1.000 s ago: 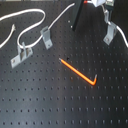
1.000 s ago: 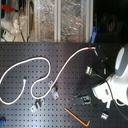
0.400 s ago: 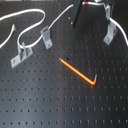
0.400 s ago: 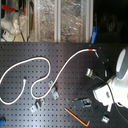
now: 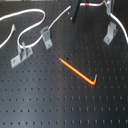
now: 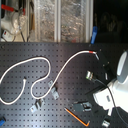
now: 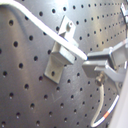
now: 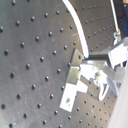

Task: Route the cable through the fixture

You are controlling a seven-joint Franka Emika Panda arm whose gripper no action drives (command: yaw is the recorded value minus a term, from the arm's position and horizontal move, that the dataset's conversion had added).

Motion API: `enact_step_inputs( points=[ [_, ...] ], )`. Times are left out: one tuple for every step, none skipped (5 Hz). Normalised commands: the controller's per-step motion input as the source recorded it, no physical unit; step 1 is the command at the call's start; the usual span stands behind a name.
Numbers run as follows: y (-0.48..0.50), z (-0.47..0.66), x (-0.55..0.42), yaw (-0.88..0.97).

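While the black pegboard [image 5: 60, 105] and the cluttered shelves [image 6: 60, 20] behind it look as they did a second ago, you'll see the cable [image 7: 41, 23] has shifted: its red band [image 6: 91, 52] sits lower in the second exterior view. Your gripper [image 7: 95, 58] is clamped on the cable near that band. In the first wrist view the cable crosses the clip [image 7: 61, 47], seated or not you cannot tell.
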Motion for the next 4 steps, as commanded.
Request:
enact_step_inputs(
  points=[
    [0.153,0.50,-0.136,0.02],
    [0.002,0.01,0.004,0.00],
    [0.315,0.06,0.102,0.12],
    [0.325,0.26,0.061,0.25]
  ],
)
